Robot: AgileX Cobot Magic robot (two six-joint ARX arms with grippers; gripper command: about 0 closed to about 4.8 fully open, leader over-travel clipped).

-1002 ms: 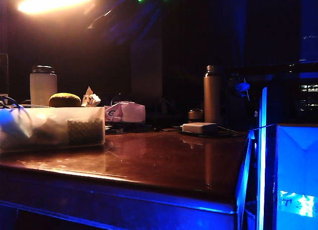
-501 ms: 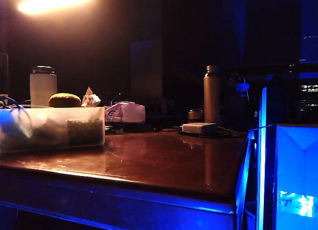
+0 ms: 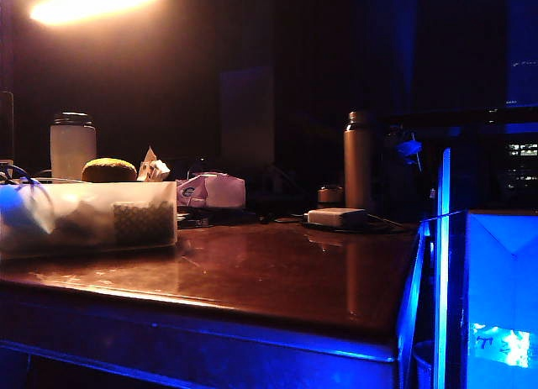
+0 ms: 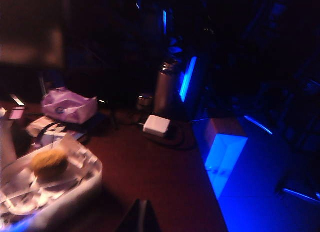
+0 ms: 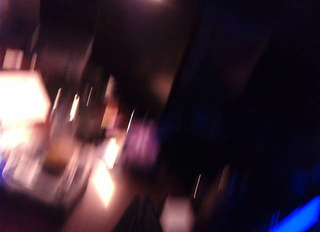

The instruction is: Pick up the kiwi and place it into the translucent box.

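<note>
Neither gripper can be made out in the exterior view, and the kiwi [image 3: 109, 169] already sits in the translucent box [image 3: 88, 217] at the left end of the tabletop [image 3: 277, 275], its brown top showing above the frosted rim. The left wrist view confirms this: the kiwi [image 4: 49, 162] rests among pale wrappings inside the translucent box [image 4: 75, 184]. The left gripper [image 4: 140, 218] shows only as a dark wedge at the frame's edge, hanging above the tabletop beside the box; whether its jaws are spread or pressed together I cannot tell. The right gripper [image 5: 142, 214] is a similar dark wedge in a heavily blurred picture, its jaws pressed together and holding nothing I can make out. By my judgement the placing is done, so the remaining risks are small. The kiwi rides high on the clutter beneath it, so a knock to the box could roll it over the rim. The pink-and-white packet [image 3: 212, 190] and small white box [image 3: 336, 216] lie well apart from it. Poor light and blur make any further reach uncertain.
</note>
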